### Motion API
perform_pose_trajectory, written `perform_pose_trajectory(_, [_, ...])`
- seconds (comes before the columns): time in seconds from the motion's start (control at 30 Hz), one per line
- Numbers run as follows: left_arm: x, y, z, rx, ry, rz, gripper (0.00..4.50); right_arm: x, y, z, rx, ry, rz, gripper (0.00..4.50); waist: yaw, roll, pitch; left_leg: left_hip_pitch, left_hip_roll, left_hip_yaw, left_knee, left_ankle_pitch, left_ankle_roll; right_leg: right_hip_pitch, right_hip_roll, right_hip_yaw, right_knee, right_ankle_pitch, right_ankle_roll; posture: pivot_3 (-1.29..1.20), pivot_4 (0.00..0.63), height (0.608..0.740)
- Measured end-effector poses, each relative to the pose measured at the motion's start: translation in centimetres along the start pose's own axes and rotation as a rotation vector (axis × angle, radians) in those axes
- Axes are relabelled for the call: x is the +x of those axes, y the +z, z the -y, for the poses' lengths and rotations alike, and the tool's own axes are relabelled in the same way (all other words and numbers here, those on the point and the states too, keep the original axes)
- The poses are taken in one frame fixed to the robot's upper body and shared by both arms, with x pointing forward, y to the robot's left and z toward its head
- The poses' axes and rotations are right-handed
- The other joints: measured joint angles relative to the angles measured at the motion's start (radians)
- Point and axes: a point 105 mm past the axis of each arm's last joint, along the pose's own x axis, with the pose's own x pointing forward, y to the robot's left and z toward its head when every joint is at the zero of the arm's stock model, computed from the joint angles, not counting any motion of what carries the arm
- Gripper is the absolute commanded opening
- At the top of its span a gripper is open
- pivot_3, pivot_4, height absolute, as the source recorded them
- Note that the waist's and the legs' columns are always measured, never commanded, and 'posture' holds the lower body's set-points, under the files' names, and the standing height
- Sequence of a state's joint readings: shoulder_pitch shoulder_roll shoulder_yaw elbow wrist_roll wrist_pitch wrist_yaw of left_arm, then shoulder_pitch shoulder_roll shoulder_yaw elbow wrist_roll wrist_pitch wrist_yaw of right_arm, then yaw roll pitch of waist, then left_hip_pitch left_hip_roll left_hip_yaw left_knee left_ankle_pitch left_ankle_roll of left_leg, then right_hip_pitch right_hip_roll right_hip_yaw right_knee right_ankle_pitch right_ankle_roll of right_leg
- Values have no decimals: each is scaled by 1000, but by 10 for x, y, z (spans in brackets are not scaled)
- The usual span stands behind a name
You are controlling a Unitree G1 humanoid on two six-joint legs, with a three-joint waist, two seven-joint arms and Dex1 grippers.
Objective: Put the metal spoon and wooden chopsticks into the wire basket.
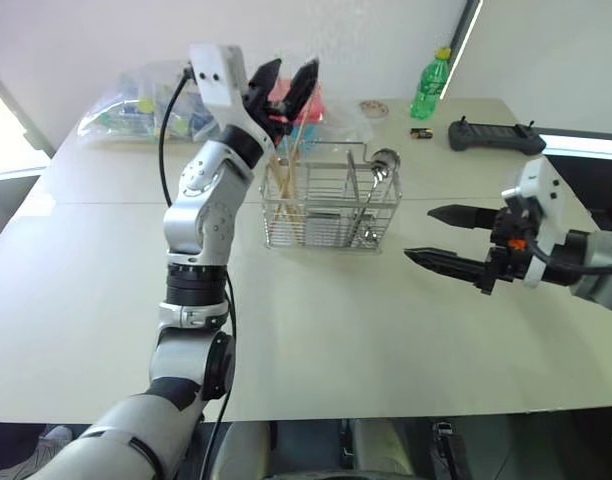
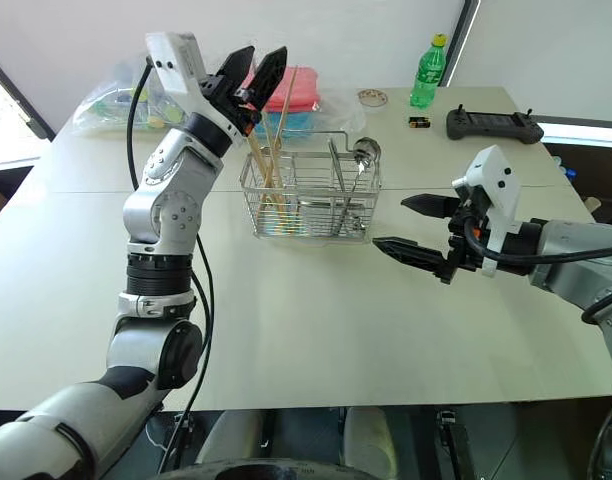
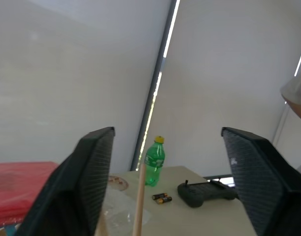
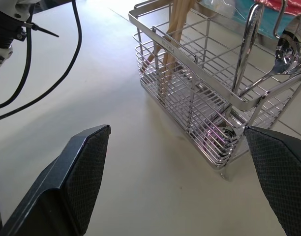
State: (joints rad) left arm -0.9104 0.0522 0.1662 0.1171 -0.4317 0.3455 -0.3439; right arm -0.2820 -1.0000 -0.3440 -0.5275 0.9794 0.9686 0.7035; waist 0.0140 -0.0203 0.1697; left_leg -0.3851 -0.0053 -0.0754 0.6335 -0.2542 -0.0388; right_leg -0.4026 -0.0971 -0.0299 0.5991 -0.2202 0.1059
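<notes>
The wire basket (image 1: 316, 228) stands in the middle of the table. Wooden chopsticks (image 1: 283, 176) stand upright in its left end, their tops above the rim. The metal spoon (image 1: 383, 160) leans in the right end, bowl up. My left gripper (image 1: 291, 68) hovers open just above the chopsticks. In the left wrist view one chopstick (image 3: 138, 206) rises between the fingers and touches neither. My right gripper (image 1: 419, 232) is open and empty to the right of the basket, pointing at it. Its wrist view shows the basket (image 4: 190, 98) close ahead.
Behind the basket are a red-lidded box (image 2: 291, 92) and a clear bag of items (image 1: 136, 105) at the back left. A green bottle (image 1: 430, 88), batteries (image 1: 420, 132) and a black controller (image 1: 494, 135) lie at the back right.
</notes>
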Motion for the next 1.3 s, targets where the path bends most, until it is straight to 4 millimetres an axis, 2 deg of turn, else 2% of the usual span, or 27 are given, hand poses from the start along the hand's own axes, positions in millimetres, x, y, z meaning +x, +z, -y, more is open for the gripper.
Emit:
perform_pose_trajectory(0.17, [0, -1, 2, -29, -9, -17, 4463, 0, 0, 0, 4, -5, 2, 4468, 0, 0, 0, 0, 0, 0, 0, 0, 0, 0, 0, 0, 0, 0, 0, 0, 150, 708])
perform_pose_trajectory(0.3, [-4, 7, -2, -41, -4, -40, 4463, 0, -2, 1, 8, -8, -3, 4468, -1, 0, 0, 0, 0, 0, 0, 0, 0, 0, 0, 0, 0, 0, 0, 0, 150, 708])
perform_pose_trajectory(0.53, [-24, 29, -23, 54, -14, -199, 4463, -3, -6, 8, -28, -32, -5, 4468, -3, 0, 0, 1, 0, 0, 0, 0, 0, 0, 0, 0, 1, 0, 0, 0, 150, 708])
perform_pose_trajectory(0.63, [-46, 37, -29, 139, -68, -313, 4463, -7, -7, 17, -36, -50, -10, 4468, -7, 0, 0, 0, 0, 0, -1, 0, 0, -1, 0, 0, 0, 0, 0, 0, 150, 708])
perform_pose_trajectory(0.73, [-70, 40, -27, 227, -149, -414, 4463, -11, -8, 26, -57, -70, -25, 4468, -7, 0, 0, 0, 0, 0, -1, 0, 0, -1, 0, 0, 0, 0, 0, 0, 150, 708])
perform_pose_trajectory(0.9, [-156, 17, -40, 302, -274, -796, 4463, -20, -21, 43, -77, -109, -62, 4468, -24, 1, 0, 2, 1, 1, -3, 0, 0, -1, 0, 1, 1, -4, -7, 0, 150, 708])
perform_pose_trajectory(1.03, [-201, 8, -43, 285, -346, -995, 4463, -21, -25, 45, -94, -100, -71, 4468, -22, 1, 0, 1, 1, 1, -2, 0, 0, -1, 0, 1, 0, -5, -8, 0, 150, 708])
perform_pose_trajectory(1.13, [-213, 10, -47, 298, -350, -1035, 4463, -22, -28, 48, -93, -99, -80, 4468, -19, 1, 0, 1, 1, 1, -2, 0, 0, -1, 0, 1, 0, -5, -8, 0, 150, 708])
perform_pose_trajectory(1.3, [-211, 15, -45, 321, -354, -1014, 4463, -19, -31, 48, -93, -86, -90, 4468, -21, 2, 0, 1, 1, 1, -3, 0, 0, -2, 0, 1, 0, -5, -8, 0, 150, 708])
